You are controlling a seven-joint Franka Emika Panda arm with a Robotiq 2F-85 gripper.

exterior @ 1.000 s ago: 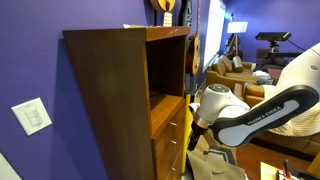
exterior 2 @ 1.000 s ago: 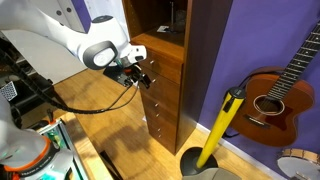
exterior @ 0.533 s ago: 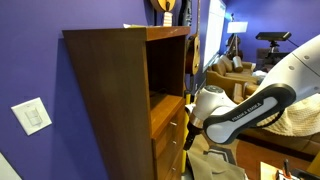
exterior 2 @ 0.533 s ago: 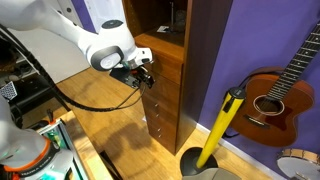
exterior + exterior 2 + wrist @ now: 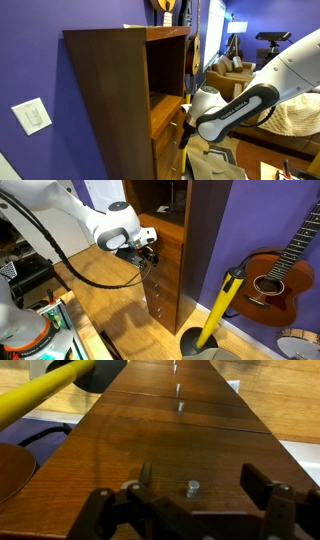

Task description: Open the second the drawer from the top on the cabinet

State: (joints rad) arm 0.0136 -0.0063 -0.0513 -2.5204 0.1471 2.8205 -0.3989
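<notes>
the gripper (image 5: 149, 254) is at the cabinet (image 5: 105, 95) front, jaws wide with the knob (image 5: 191, 488) between them. the drawer (image 5: 150, 460) sits flush, high in the stack under the open shelf.

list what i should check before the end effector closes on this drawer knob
1. End effector open: ok, the jaws stand wide in the wrist view.
2. Knob between the fingers: ok, roughly centred and untouched.
3. Drawer shut: ok, its front looks flush with the next one.
4. It is the second drawer from the top: ok, it sits just under the top drawer of the cabinet.
5. Yellow pole out of the pull path: ok, it stands by the cabinet's side panel.
</notes>
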